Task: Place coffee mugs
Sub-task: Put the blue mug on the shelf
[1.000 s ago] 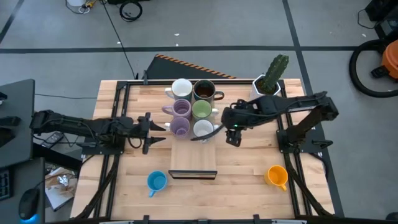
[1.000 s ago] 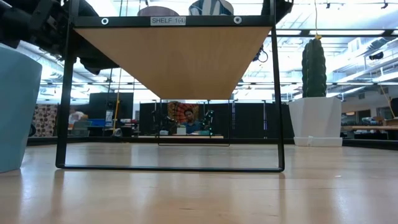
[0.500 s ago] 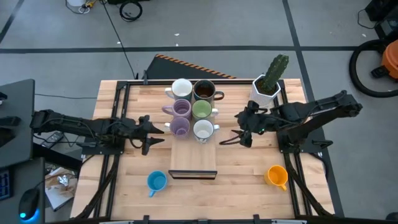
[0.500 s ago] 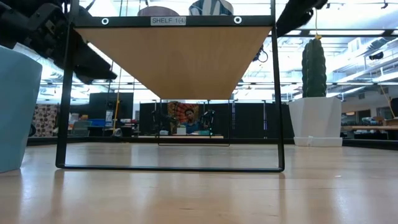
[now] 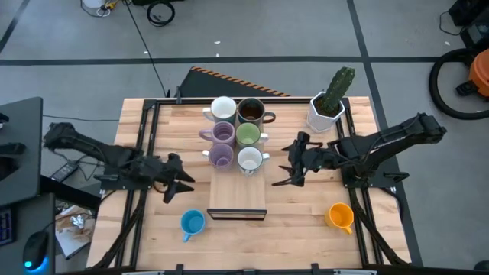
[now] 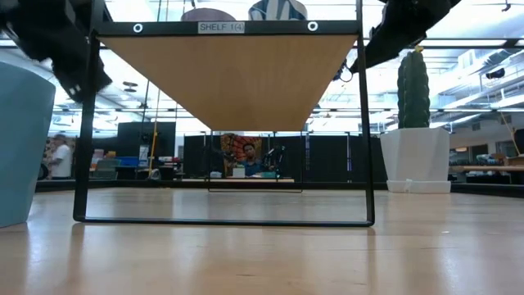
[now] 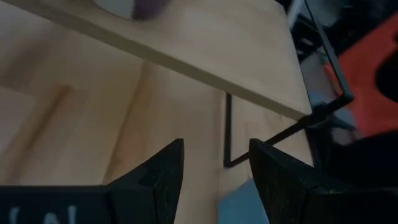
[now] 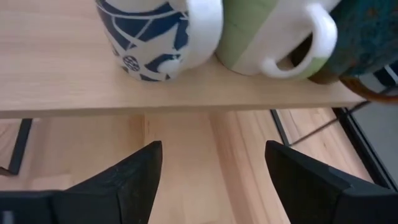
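Six mugs stand in two columns on the wooden shelf (image 5: 238, 197) at the middle of the counter (image 5: 149, 229); left column, far to near: white mug (image 5: 222, 108), lilac mug (image 5: 221, 134), second lilac mug (image 5: 220, 156); right column: dark brown mug (image 5: 250, 112), green mug (image 5: 247, 135), white mug with blue pattern (image 5: 249, 159); neighbours in each column touch or nearly touch.

Blue mug (image 5: 192, 223) sits on the counter itself, near the front edge, just left of the shelf's bare front end; orange mug (image 5: 340, 216) sits on the counter at the front right, well apart from the shelf.

Left end effector (image 5: 177, 183) hangs over the counter left of the shelf, fingers spread and holding nothing; the blue mug lies near it, toward the front edge; the second lilac mug lies to its right and farther back, on the shelf; left wrist view shows the two dark fingers (image 7: 163, 173) parted, the shelf edge and its black frame beyond them, a patch of blue at the picture's edge.

Right end effector (image 5: 292, 162) hangs right of the shelf, fingers spread wide and empty; the patterned white mug is the nearest, just to its left, not touching; right wrist view looks past the parted fingers (image 8: 140, 174) at the patterned mug (image 8: 155, 34), green mug (image 8: 261, 37) and brown mug (image 8: 367, 43) in a row on the shelf board; the orange mug lies well apart, toward the front right.

Potted cactus (image 5: 330, 98) stands at the far right corner.
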